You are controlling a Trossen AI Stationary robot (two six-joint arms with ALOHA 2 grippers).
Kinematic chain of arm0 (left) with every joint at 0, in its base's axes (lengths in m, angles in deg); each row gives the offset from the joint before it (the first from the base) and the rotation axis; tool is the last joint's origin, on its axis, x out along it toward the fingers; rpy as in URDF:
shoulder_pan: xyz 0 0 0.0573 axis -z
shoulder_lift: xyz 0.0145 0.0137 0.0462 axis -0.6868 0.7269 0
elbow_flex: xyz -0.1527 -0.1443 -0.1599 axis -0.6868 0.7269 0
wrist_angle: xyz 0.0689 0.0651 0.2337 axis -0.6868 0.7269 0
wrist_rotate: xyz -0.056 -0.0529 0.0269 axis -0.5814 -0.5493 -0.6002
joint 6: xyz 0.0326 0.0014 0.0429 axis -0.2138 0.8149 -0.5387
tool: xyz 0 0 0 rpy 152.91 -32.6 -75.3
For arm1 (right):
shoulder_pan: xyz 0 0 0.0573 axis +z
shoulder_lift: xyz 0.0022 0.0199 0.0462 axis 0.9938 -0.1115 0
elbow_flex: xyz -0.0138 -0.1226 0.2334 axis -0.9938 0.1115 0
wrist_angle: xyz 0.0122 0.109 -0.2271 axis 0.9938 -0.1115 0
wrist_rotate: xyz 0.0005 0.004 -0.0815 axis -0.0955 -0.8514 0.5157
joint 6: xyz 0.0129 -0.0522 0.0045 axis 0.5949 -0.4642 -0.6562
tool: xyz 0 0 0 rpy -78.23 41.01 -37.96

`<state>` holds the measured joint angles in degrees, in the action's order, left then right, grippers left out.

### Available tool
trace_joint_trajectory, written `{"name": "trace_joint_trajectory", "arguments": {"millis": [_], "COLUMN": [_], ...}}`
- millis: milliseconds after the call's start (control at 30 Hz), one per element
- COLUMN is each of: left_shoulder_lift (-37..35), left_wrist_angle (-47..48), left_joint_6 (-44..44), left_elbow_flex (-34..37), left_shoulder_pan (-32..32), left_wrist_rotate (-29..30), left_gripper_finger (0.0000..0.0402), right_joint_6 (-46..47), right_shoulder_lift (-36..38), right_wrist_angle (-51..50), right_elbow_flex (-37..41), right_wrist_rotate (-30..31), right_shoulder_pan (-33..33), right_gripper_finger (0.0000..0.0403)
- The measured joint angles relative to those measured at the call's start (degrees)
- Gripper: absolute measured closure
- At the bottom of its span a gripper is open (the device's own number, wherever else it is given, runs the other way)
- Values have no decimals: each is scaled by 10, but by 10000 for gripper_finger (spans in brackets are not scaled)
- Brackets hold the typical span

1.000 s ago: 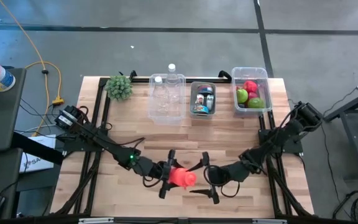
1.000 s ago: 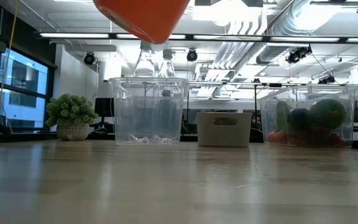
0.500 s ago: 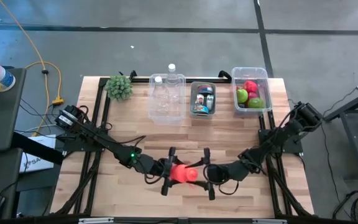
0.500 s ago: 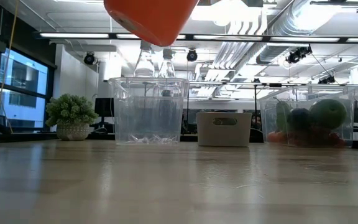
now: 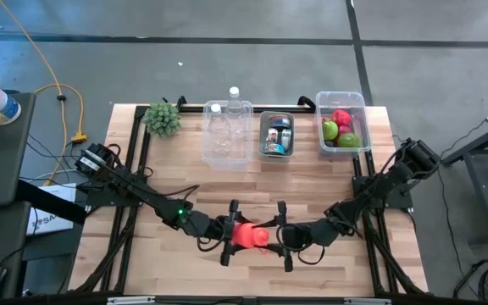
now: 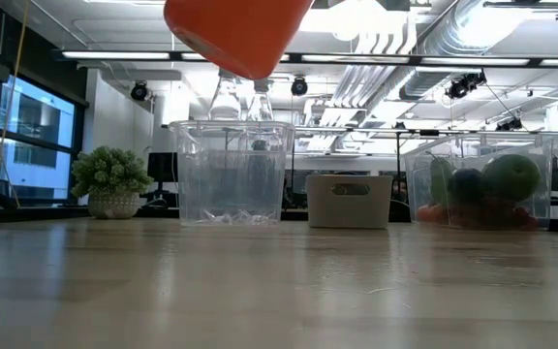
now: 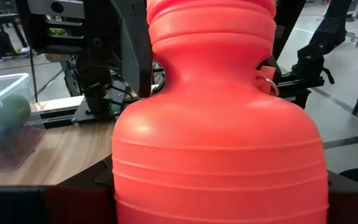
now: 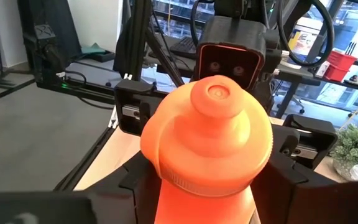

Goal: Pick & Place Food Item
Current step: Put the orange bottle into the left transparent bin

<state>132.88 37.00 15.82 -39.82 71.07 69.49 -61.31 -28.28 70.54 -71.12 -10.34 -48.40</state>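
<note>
An orange-red plastic bottle [image 5: 248, 235] with a domed cap is held in the air over the table's near middle. In the low view the bottle [image 6: 235, 34] hangs well above the wood. My left gripper [image 5: 231, 234] is shut on its wide lower body, which fills the left wrist view [image 7: 219, 137]. My right gripper [image 5: 280, 237] is at the cap end. Its fingers stand on either side of the neck below the cap [image 8: 219, 118]. I cannot tell whether they touch it. My left gripper pinches the bottle's wide lower body near its base [image 7: 126, 186] between the two fingers [image 8: 135, 109]. It comes level from the table's left. The bottle stands roughly upright across the fingers with its cap leaning toward the table's right, lifted clear of the table.
Along the far edge stand a small potted plant [image 5: 163, 119], a clear bin with water bottles [image 5: 228, 131], a grey bin of cans [image 5: 277, 134] and a clear bin of fruit [image 5: 342, 125]. Bare wood lies between the bins and the grippers.
My right gripper has moved a little toward the far edge, up to the bottle's cap end, so that its fingers now flank the neck. The bottle has stayed lifted in my left gripper, shifting only slightly.
</note>
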Motion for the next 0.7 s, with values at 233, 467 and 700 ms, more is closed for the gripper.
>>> {"name": "trace_joint_trajectory", "arguments": {"millis": [233,467,700], "left_shoulder_lift": [0,0,0], "left_wrist_angle": [-2,3,8], "left_joint_6": [-1,-15,-103], "left_elbow_flex": [0,-1,-1], "left_shoulder_pan": [9,15,35], "left_wrist_rotate": [7,8,19], "left_gripper_finger": [123,97,72], "right_joint_6": [0,0,0], "right_shoulder_lift": [0,0,0], "right_wrist_angle": [-2,-6,-8], "right_elbow_flex": [0,0,0], "right_wrist_rotate": [0,1,-3], "right_shoulder_pan": [0,0,0], "right_gripper_finger": [224,225,225]}}
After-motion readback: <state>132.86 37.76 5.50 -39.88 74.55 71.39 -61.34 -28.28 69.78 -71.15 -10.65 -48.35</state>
